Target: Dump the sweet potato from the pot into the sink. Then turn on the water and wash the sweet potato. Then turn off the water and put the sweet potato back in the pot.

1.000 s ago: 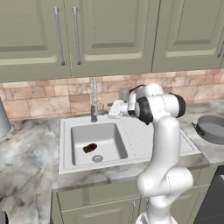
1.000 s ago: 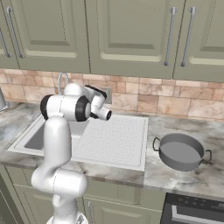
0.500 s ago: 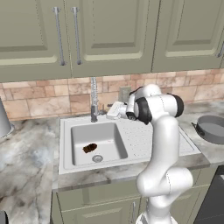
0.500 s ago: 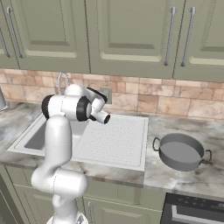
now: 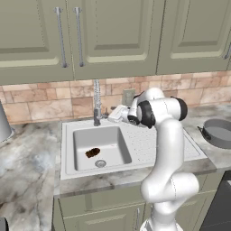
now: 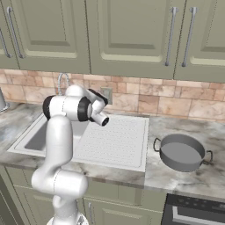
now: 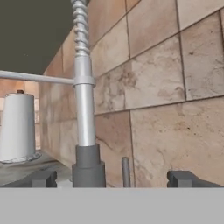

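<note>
Sweet potato [image 5: 92,153] lies on the floor of the sink [image 5: 67,135], just up-left of the round drain [image 5: 100,163]. No stream from the faucet [image 5: 96,102].

Pot [image 6: 182,152] stands on the marble worktop [image 6: 211,132] to the right of the dotted drainboard [image 6: 116,139], well apart from the basin. Upright, grey inside, nothing visible in it. In the left base view the pot [image 5: 219,132] is at the right edge.

Arm rises in front of the sink cabinet, elbow bent, hand pointed at the faucet base along the back wall. Gripper [image 7: 116,178] has the jaws spread wide with nothing between them: fingertips [image 7: 38,179] stand one on each side of the dark faucet base [image 7: 89,168], not touching it as far as I can tell. A thin grey lever [image 7: 126,171] stands just right of the base, between the fingertips. In the left base view the gripper [image 5: 115,115] sits just right of the faucet column, above the sink's back rim.

Hand view also shows the coil neck going up, a thin horizontal bar [image 7: 37,78] off to the left, the tiled backsplash [image 7: 166,87] close behind, and a pale grey cylinder [image 7: 17,127] on the worktop further along.
</note>
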Tool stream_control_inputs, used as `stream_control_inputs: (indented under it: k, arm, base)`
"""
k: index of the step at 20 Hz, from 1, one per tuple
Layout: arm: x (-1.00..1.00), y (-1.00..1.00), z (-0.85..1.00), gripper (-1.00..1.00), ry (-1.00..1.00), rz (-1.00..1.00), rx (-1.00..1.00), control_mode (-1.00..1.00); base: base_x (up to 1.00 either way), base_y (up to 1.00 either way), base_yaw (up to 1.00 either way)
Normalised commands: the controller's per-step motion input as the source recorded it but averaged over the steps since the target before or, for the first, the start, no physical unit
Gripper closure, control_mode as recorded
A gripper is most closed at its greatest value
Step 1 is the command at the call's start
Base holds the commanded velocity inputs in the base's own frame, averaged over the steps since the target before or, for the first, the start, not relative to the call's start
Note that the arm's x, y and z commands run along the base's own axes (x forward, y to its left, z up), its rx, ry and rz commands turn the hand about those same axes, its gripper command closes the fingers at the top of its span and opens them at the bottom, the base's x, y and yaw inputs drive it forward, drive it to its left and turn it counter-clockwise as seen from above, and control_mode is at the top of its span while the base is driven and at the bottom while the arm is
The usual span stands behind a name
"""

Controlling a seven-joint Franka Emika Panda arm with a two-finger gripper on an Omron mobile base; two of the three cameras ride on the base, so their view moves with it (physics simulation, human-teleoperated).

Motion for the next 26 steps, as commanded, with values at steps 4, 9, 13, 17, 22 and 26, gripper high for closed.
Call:
stream_control_inputs:
  k: [4, 9, 13, 17, 22, 26]
  arm:
    - [0.24, 0.00, 0.00, -1.00, 0.00, -0.06, 0.07, -1.00]
    - [0.29, 0.00, 0.00, -1.00, 0.02, -0.05, 0.07, -1.00]
    - [0.23, 0.00, -0.01, -1.00, 0.02, -0.03, 0.06, -1.00]
    - [0.16, 0.00, -0.07, -1.00, 0.03, -0.02, 0.06, -1.00]
    - [0.10, 0.00, -0.12, -1.00, 0.04, -0.03, 0.04, -1.00]
    - [0.07, 0.03, -0.15, -1.00, 0.05, -0.03, 0.02, -1.00]
  base:
    - [0.00, 0.00, 0.00]
    - [0.00, 0.00, 0.00]
    - [0.00, 0.00, 0.00]
    - [0.00, 0.00, 0.00]
    - [0.00, 0.00, 0.00]
    - [0.00, 0.00, 0.00]
